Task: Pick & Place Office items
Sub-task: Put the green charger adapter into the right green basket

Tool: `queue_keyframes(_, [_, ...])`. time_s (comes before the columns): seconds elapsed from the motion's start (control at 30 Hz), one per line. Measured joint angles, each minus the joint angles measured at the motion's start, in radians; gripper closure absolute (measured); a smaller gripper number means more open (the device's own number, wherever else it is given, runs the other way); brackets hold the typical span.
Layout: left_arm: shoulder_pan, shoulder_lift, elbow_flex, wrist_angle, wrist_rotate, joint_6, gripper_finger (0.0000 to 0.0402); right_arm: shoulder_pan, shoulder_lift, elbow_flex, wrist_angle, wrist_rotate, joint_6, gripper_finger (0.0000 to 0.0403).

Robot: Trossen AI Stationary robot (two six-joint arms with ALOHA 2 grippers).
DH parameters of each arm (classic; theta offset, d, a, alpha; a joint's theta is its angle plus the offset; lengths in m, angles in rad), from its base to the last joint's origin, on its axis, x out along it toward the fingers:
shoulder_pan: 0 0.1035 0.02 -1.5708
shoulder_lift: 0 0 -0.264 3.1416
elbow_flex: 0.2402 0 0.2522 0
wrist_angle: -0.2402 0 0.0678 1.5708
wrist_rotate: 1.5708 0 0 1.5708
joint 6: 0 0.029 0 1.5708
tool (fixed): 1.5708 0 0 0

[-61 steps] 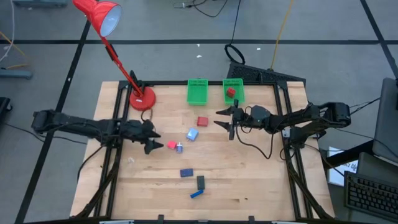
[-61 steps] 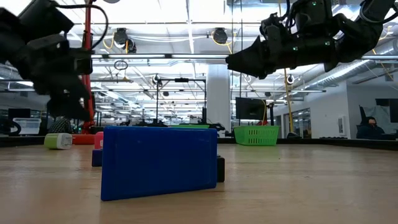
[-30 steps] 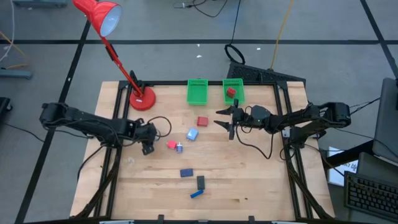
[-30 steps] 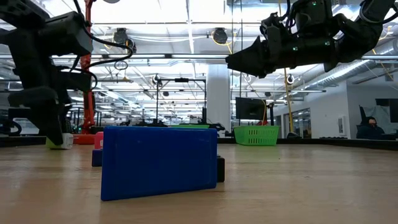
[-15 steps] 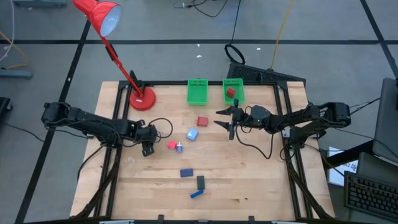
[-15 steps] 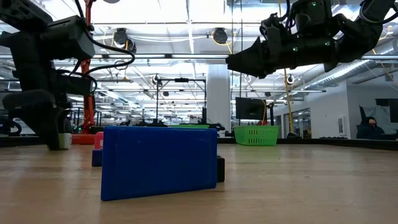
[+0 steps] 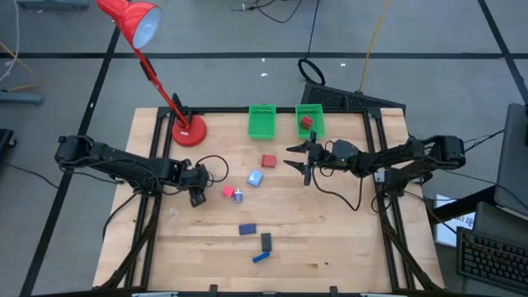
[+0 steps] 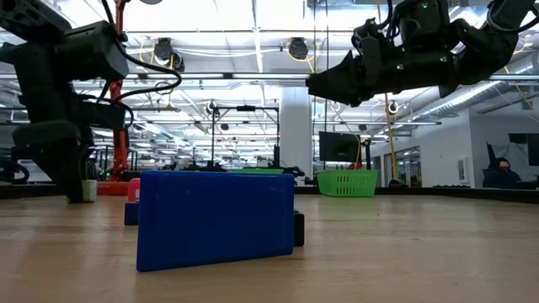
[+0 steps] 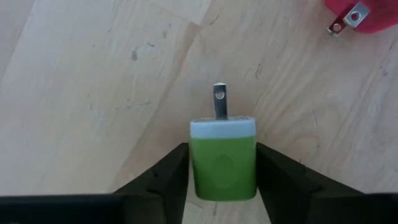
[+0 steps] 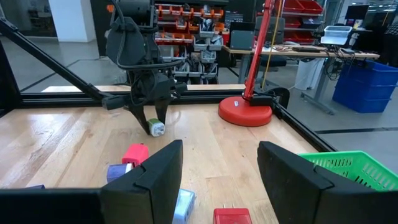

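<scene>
A green charger plug (image 9: 224, 163) with a white face and a metal prong lies on the wood at the table's left, and my left gripper (image 9: 222, 147) is shut on it, pointing steeply down. The right wrist view shows the charger (image 10: 155, 129) under that arm. Loose on the middle of the table lie a red block (image 7: 268, 161), a pale blue cube (image 7: 255, 178), a pink-red piece (image 7: 227, 192), a dark blue oblong (image 7: 247, 228) and a black oblong (image 7: 266, 241). My right gripper (image 7: 287, 156) hangs level above the table's right part, open and holding nothing. My left gripper pinches the charger's two green sides (image 9: 194, 168) between its two fingers (image 9: 168, 180). The fingers come from above, slanting steeply down, and lie along the body. The pronged white end points away from the gripper. The charger looks to rest on the table.
Two green mesh baskets (image 7: 261, 121) (image 7: 312, 110) stand at the far edge, the right one holding a red piece (image 7: 306, 122). The red lamp's base (image 7: 189, 131) stands at the far left. A small blue piece (image 7: 261, 256) lies near the front.
My left gripper has tipped to point down and has sunk over the green charger at the table's left. For the last half second it has stayed there almost still. My right arm has not moved.
</scene>
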Motion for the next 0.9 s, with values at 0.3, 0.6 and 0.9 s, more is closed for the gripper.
queue_keyframes(0.3, [0.0,0.0,0.0,0.0,0.0,-0.013,0.0183,0.0,0.0,0.0,0.0,0.0,0.0,0.0206])
queue_keyframes(0.6, [0.0,0.0,0.0,0.001,0.0,-0.041,0.0235,0.0,0.0,0.0,-0.004,0.0,0.0,0.0206])
queue_keyframes(0.9, [0.0,-0.001,0.0,0.002,-0.002,-0.048,0.0246,0.0,0.0,0.0,-0.008,0.0,0.0,0.0206])
